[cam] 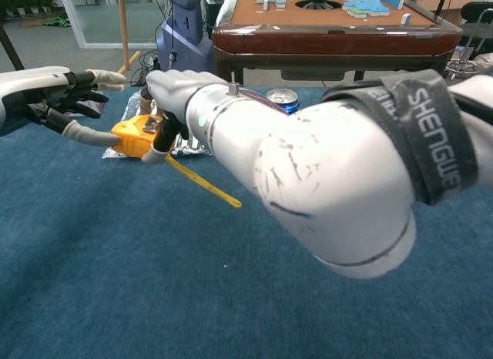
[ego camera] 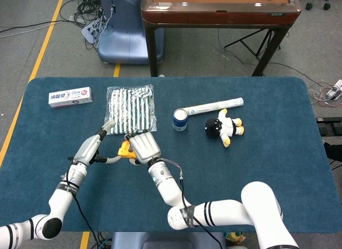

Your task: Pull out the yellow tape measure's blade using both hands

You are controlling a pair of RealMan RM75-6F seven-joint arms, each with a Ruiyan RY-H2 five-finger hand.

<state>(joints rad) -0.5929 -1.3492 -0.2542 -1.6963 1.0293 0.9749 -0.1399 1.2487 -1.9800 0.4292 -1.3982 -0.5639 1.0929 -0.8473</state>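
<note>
The yellow tape measure [cam: 131, 138] is held above the blue table [ego camera: 256, 163], between my two hands, and shows as a small yellow case [ego camera: 126, 149] in the head view. A short length of its blade [cam: 206, 182] sticks out toward the lower right. My right hand [cam: 174, 88] curls down over the case's right end, its fingertips [cam: 157, 153] at the blade's mouth; from above this hand [ego camera: 144, 146] hides most of the case. My left hand [cam: 45, 95] hovers left of the case with fingers spread, one fingertip [cam: 94, 137] touching the case's left side. The head view shows it [ego camera: 94, 147] beside the case.
A striped foil bag [ego camera: 130, 108] lies just behind the hands. A toothpaste box [ego camera: 70, 96] is at the far left. A can [ego camera: 180, 119], a white tube [ego camera: 214, 106] and a small plush toy [ego camera: 224, 127] sit right of centre. A brown table [ego camera: 214, 11] stands beyond.
</note>
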